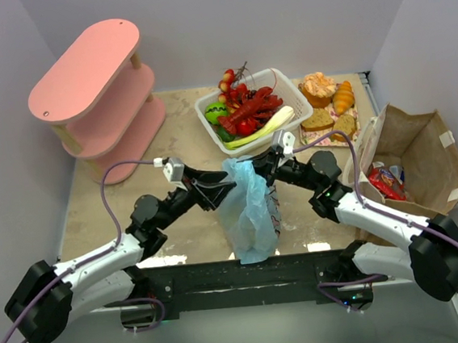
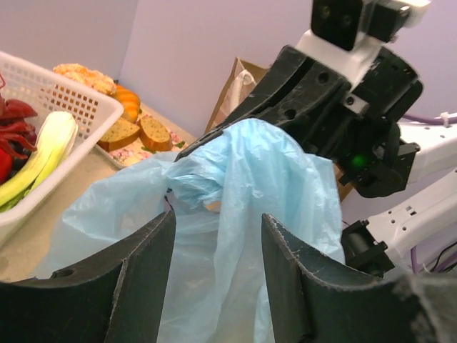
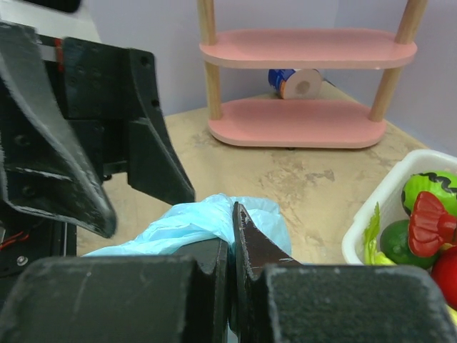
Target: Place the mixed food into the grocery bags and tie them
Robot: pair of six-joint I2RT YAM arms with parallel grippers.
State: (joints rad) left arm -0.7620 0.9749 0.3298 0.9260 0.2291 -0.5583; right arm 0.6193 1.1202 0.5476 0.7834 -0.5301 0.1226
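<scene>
blue bag (image 1: 248, 214): 1 | paper bag (image 1: 426, 148): 1 | basket (image 1: 296, 90): 1 | lobster (image 1: 249, 109): 1

Two arms, same build. Left arm (image 1: 100, 269) & right arm (image 1: 384, 220): white link shells, chunky black joint housings, big rounded black blocks at shoulder end. Thin purple-grey cable (image 1: 131, 161) per arm. Small white camera block (image 1: 172, 170) on each wrist. Black two-finger left gripper (image 2: 218, 218): matte fingers, scuffed pale edges, small round hole in one. Black two-finger right gripper (image 3: 232, 214): same matte plastic, pebbly surface nr cam. Green LED (image 2: 359, 161) lit on right wrist housing. Bases on black rail (image 1: 223, 277).
</scene>
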